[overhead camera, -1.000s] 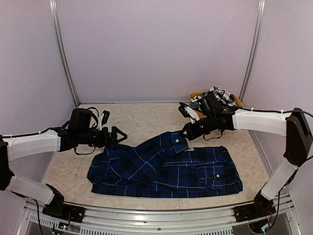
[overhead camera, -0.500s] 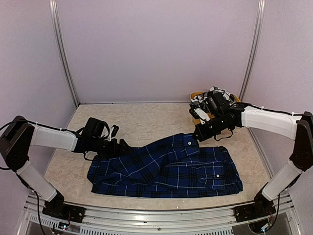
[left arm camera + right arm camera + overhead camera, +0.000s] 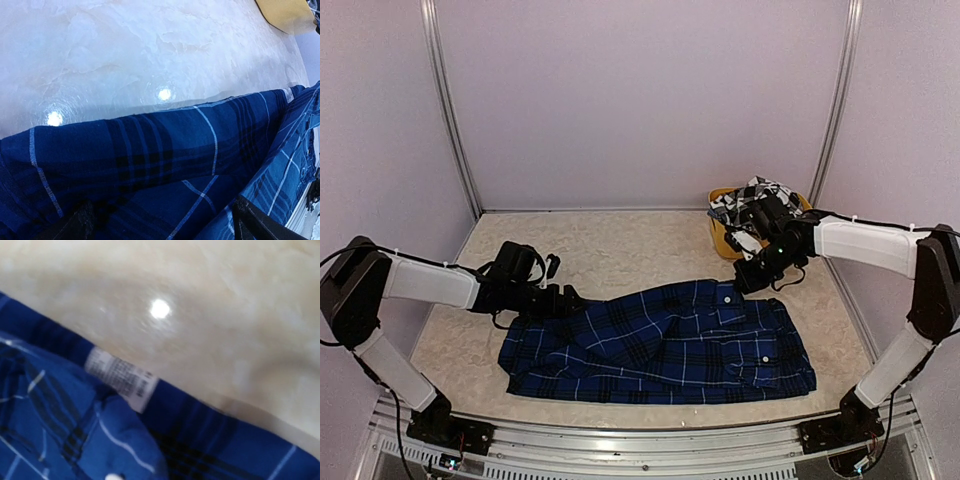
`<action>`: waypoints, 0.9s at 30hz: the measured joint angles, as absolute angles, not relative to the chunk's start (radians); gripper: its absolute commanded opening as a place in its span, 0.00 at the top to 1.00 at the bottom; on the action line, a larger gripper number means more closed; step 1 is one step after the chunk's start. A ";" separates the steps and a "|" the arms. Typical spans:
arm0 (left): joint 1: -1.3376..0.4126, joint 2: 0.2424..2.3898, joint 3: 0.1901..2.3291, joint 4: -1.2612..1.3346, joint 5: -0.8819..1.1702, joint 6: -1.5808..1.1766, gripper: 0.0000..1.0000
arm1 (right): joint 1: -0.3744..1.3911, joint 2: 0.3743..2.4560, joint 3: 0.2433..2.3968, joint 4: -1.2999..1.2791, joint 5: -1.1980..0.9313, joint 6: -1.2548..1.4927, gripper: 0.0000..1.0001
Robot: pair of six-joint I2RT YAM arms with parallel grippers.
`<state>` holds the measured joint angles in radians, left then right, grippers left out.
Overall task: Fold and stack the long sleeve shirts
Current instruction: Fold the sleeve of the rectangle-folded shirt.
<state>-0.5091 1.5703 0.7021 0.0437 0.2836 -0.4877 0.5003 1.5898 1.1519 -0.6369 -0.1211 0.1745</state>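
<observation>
1. Top external: blue shirt point(image 3: 660, 345) lies spread mid-counter point(image 3: 620, 250). Left jaws stand apart at its far-left edge; right jaws are clamped on a sleeve cuff. Checked shirt point(image 3: 755, 195) sits in the yellow tub point(image 3: 720, 232) at the far right corner. Bare counter lies behind the blue shirt.
2. Left wrist: jaws wide apart over a blue shirt fold, glossy counter beyond.
3. Right wrist: jaws unseen; blurred white label point(image 3: 122, 380) at the shirt edge.
</observation>
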 measured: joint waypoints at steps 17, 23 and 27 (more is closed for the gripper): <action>-0.555 1.570 0.728 0.046 0.148 -0.439 0.07 | 0.443 1.646 1.102 -0.641 -0.125 0.154 0.77; -0.569 1.570 0.728 0.046 0.131 -0.437 0.07 | 0.398 1.665 1.037 -0.532 -0.211 0.164 0.67; -0.572 1.570 0.728 0.046 0.125 -0.436 0.07 | 0.379 1.686 0.984 -0.467 -0.247 0.180 0.63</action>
